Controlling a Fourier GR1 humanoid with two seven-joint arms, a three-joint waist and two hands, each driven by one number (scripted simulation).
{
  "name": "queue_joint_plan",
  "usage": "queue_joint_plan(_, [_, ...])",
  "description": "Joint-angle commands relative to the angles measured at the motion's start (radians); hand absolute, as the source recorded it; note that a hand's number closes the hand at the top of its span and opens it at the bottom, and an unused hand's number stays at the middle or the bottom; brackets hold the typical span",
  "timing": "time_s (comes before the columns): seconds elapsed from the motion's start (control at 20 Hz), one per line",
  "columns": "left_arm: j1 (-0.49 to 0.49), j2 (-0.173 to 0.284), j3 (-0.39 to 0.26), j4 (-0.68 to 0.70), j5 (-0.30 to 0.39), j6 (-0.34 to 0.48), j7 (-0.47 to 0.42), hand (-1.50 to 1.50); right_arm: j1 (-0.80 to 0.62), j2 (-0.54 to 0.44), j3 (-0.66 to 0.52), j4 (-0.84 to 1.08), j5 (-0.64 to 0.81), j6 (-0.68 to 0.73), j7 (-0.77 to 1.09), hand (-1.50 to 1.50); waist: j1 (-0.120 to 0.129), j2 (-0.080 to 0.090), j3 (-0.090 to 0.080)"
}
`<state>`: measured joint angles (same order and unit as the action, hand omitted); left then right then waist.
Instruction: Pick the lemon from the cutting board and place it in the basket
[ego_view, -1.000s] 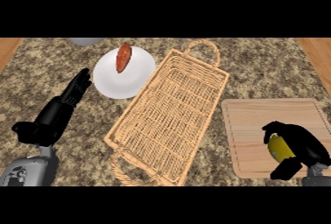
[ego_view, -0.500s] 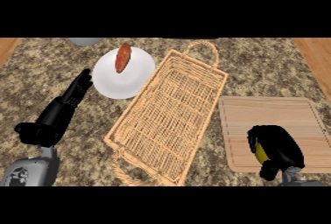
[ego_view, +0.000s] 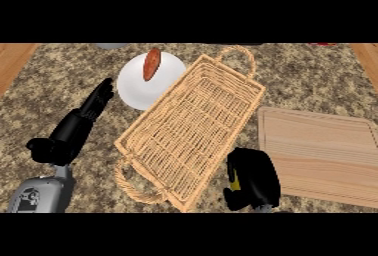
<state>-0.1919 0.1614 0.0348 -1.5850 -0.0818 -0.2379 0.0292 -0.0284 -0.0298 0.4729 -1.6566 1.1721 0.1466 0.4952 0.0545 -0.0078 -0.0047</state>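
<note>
My right hand (ego_view: 253, 179) is curled round the yellow lemon (ego_view: 235, 182), of which only a sliver shows at the hand's left side. The hand hangs at the lower right edge of the long wicker basket (ego_view: 193, 125), between the basket and the wooden cutting board (ego_view: 325, 150). Nothing lies on the board's top. The basket runs diagonally across the counter with a loop handle at each end. My left hand (ego_view: 88, 112) rests open at the left, fingers straight and pointing up toward the white plate.
A white plate (ego_view: 144, 85) with an orange-red sweet potato (ego_view: 151, 64) on it sits just left of the basket's far end. A grey object (ego_view: 111, 46) peeks in at the top edge. Wooden edging borders the speckled counter at both top corners.
My right hand has carried the lemon leftward off the cutting board to the basket's lower right edge. The left hand has stayed still.
</note>
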Motion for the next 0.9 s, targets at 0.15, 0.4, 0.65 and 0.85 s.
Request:
queue_joint_plan(0.15, [0.000, -0.007, -0.007, 0.017, 0.001, -0.004, 0.002, 0.00, -0.065, 0.029, 0.244, -0.136, -0.114, -0.292, 0.262, 1.50, 0.020, -0.004, 0.009])
queue_joint_plan(0.4, [0.003, -0.005, -0.013, 0.021, -0.009, -0.004, -0.001, 0.00, -0.170, 0.030, 0.371, -0.218, -0.045, -0.490, 0.435, 1.50, 0.015, -0.014, 0.002])
queue_joint_plan(0.65, [0.000, 0.001, 0.003, 0.026, -0.002, -0.001, 0.003, 0.00, -0.236, 0.030, 0.469, -0.245, 0.043, -0.588, 0.636, 1.50, -0.004, -0.019, -0.002])
queue_joint_plan(0.85, [-0.009, 0.002, 0.009, 0.029, -0.003, 0.005, 0.003, 0.00, -0.292, 0.030, 0.492, -0.254, 0.108, -0.568, 0.752, 1.50, -0.024, -0.019, -0.004])
